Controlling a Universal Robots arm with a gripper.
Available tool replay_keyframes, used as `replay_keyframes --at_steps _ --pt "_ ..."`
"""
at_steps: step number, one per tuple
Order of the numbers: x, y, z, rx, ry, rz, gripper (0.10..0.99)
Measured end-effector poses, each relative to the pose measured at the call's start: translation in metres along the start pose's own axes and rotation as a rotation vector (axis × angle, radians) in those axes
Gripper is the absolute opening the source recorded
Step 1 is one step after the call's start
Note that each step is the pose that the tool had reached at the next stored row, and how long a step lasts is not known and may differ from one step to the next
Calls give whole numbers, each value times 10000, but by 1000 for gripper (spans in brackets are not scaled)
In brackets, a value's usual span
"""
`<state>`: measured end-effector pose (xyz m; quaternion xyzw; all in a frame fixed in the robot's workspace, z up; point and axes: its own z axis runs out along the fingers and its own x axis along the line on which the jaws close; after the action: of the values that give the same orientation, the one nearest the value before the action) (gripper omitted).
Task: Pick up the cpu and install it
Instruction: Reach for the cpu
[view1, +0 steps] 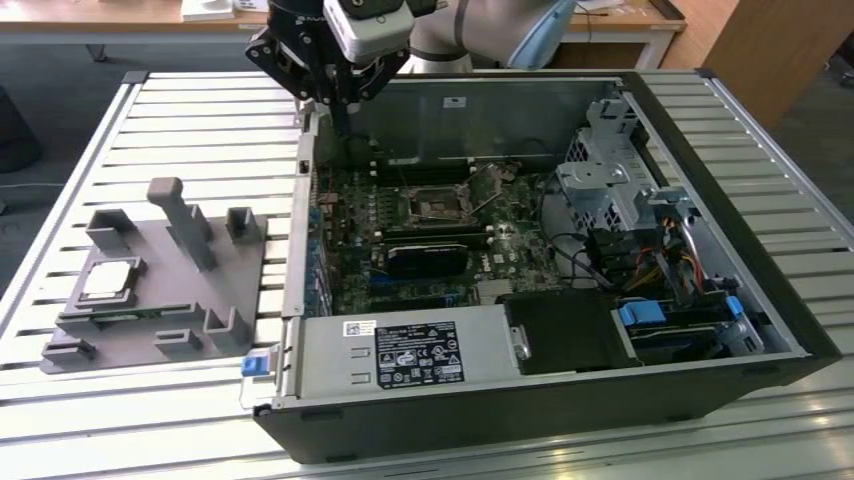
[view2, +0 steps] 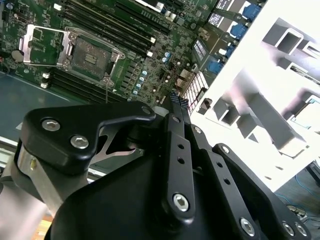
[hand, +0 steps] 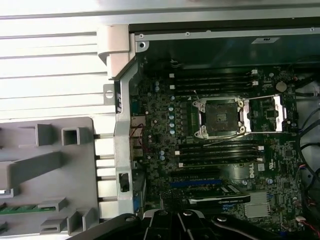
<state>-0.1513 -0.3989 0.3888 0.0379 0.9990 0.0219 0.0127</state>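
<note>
One cpu (view1: 110, 279): laid flat in one grey fixture (view1: 214, 300) on the slatted worktop (view1: 200, 120), at 9 o'clock of one open computer case (view1: 534, 410) in the exterior view. One green memory stick (view1: 130, 316) is seated just beside it at 6 o'clock. One gripper (view2: 176, 100): fingertips pressed together, nothing held, positioned over the case wall at 1 o'clock of the cpu, well apart. One fixture post (view1: 184, 222) stands between them. One open socket (view1: 438, 205) is seen on the motherboard.
</note>
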Motion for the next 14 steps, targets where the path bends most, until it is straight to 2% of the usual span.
replay_keyframes --at_steps 14 --pt "64 -5 6 0 0 0 106"
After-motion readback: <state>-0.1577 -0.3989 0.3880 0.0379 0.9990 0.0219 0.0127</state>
